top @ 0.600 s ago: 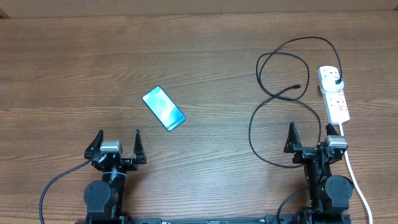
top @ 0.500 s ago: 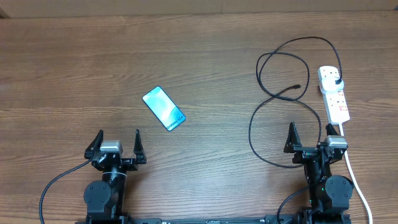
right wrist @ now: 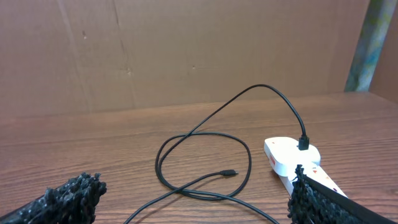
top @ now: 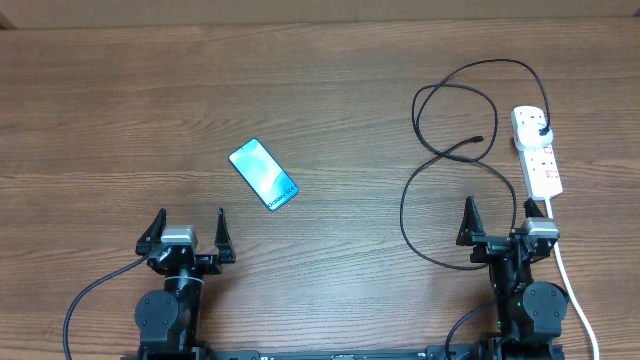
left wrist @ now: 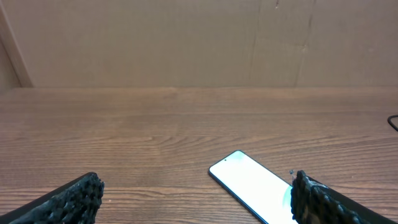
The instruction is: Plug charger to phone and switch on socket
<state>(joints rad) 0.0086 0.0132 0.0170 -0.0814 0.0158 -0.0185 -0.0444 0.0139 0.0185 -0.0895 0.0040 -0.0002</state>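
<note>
The phone (top: 264, 175) lies flat on the wooden table left of centre, teal screen up, turned diagonally; it also shows in the left wrist view (left wrist: 252, 184). The black charger cable (top: 440, 150) lies in loops at the right, its connector tip (top: 479, 139) free on the table, also in the right wrist view (right wrist: 229, 173). Its black plug (top: 541, 130) sits in the far end of the white socket strip (top: 536, 155). My left gripper (top: 187, 232) is open and empty, near the front edge, short of the phone. My right gripper (top: 497, 220) is open and empty, in front of the cable loops.
The strip's thick white cord (top: 575, 290) runs toward the front right edge past my right arm. A brown cardboard wall (left wrist: 186, 43) stands along the table's far edge.
</note>
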